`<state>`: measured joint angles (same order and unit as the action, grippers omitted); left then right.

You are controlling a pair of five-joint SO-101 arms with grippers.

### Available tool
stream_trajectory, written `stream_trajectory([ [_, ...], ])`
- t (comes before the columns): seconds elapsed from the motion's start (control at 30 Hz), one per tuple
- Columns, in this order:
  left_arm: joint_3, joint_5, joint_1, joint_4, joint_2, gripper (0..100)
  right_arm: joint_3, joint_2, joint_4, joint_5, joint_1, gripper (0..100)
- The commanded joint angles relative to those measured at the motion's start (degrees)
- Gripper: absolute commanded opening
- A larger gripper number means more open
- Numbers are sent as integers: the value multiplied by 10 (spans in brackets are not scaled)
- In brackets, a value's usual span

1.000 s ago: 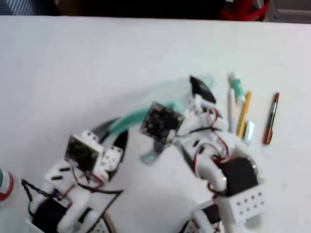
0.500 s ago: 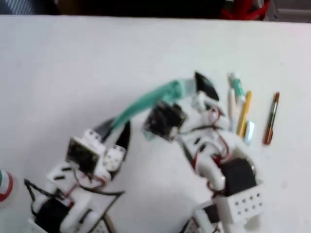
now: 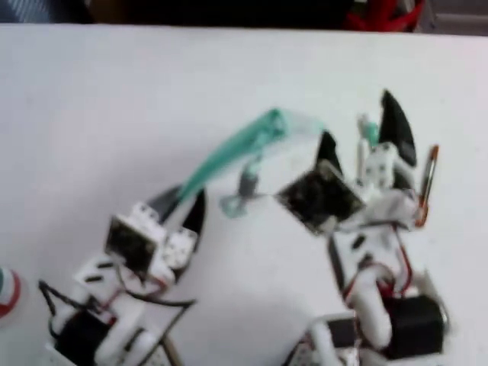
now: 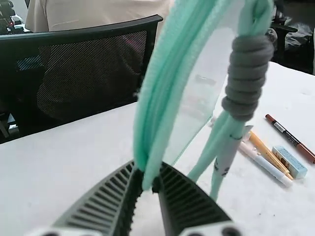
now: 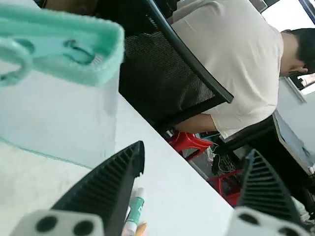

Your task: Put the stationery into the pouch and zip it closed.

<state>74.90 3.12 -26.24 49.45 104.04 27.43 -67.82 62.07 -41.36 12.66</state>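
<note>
The mint-green pouch [image 3: 244, 145] with a clear side panel [image 4: 206, 93] hangs in the air, stretched up from my left gripper [image 3: 183, 200], which is shut on its lower edge [image 4: 147, 179]. A grey knotted cord [image 4: 246, 73] dangles from its zip. My right gripper [image 3: 357, 116] stands open beside the pouch's far corner [image 5: 59, 49] and above the stationery, with nothing between its fingers [image 5: 197, 150]. On the table lie a brown pen [image 3: 425, 187], a yellow pencil [image 4: 266, 152], a white pen [image 4: 266, 166], a pale eraser [image 4: 290, 162] and a green-capped tube [image 3: 368, 131].
A red, white and green object [image 3: 6, 291] sits at the table's left edge. A black mesh chair [image 4: 74, 73] and a seated person stand behind the far side. Bare white table [image 3: 114, 99] stretches across the far left.
My right gripper has let go of the pouch's far end, opened and swung right over the stationery. The pouch still hangs from my left gripper, which has barely moved.
</note>
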Motion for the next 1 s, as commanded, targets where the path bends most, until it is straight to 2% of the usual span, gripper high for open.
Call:
stream_trajectory([
  [0.0, -2, -5, 0, -21, 7, 24, -62, -25, 73, 73, 65, 305],
  [0.27, 35, -2, -9, -54, 7, 23, -88, 9, 150, 157, 182, 304],
  [0.6, 35, -2, -34, -48, 6, 23, -132, 76, 152, 255, 207, 304],
  [0.8, 35, -2, -30, -48, 6, 23, -140, 55, 191, 267, 272, 304],
  [0.97, 35, -2, -34, -48, 6, 23, -129, 79, 177, 268, 247, 304],
])
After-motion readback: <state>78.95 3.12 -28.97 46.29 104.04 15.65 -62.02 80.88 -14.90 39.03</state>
